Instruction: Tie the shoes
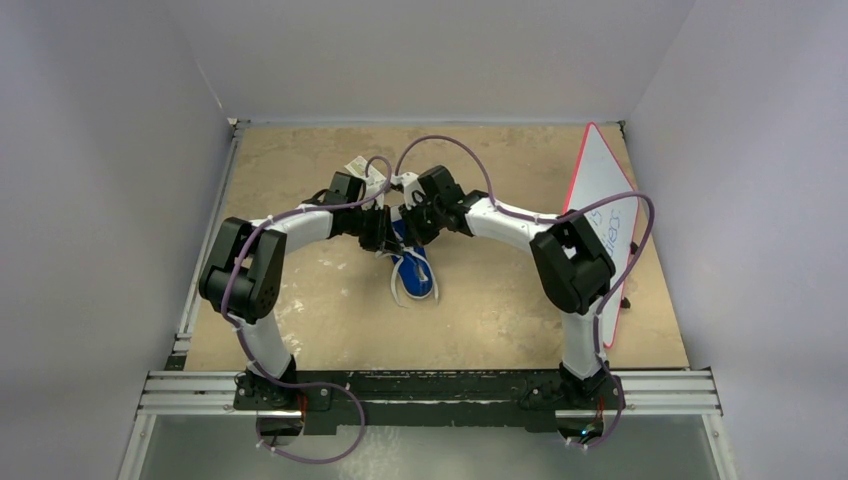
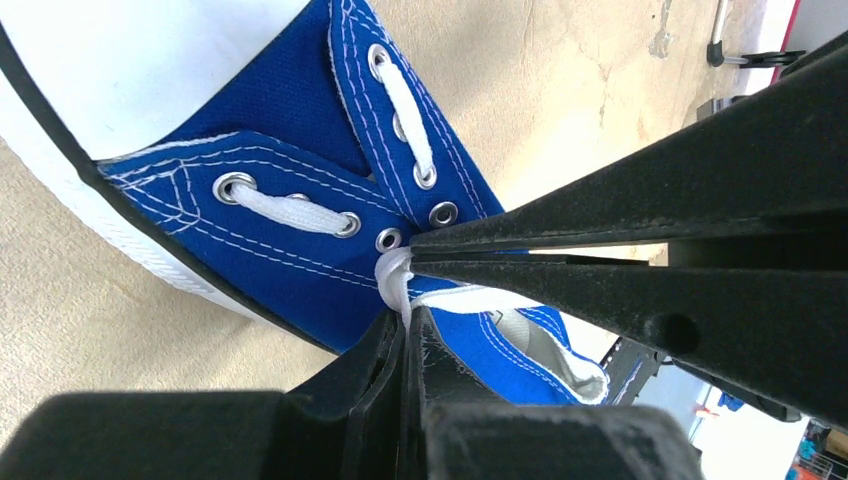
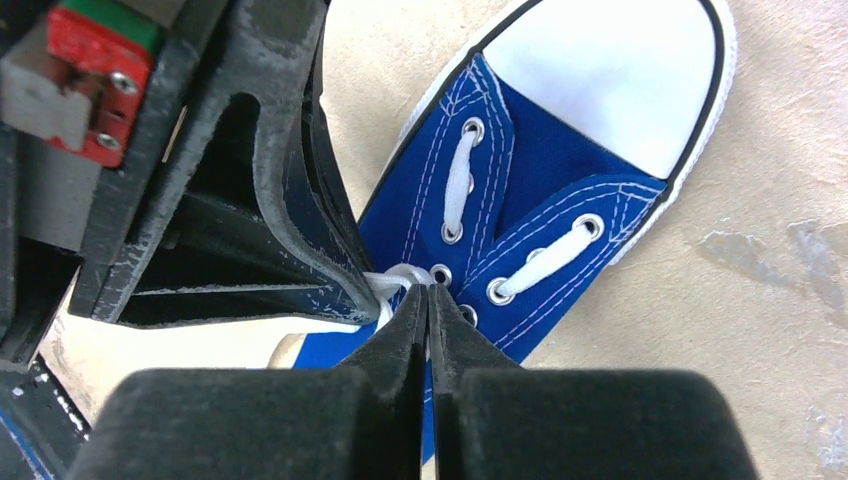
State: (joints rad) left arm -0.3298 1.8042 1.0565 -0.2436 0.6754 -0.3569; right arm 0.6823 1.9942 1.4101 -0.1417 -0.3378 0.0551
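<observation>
The blue canvas sneaker (image 1: 415,275) lies mid-table, its white toe cap toward the back wall. Both grippers meet over its lacing. In the left wrist view my left gripper (image 2: 408,318) is shut on a strand of white lace (image 2: 396,275) by the upper eyelets. My right gripper (image 2: 412,255) comes in from the right, shut, its tip on the same bunch of lace. In the right wrist view my right gripper (image 3: 428,292) is shut with its tip at the lace loop (image 3: 400,277), beside the left fingers (image 3: 300,200). The toe cap (image 3: 620,80) shows beyond. The loose lace ends trail onto the table.
A white board with a red edge (image 1: 605,200) leans at the right side of the table on a small stand. Grey walls close in the table on three sides. The arms' bases sit on a rail (image 1: 430,390) at the near edge.
</observation>
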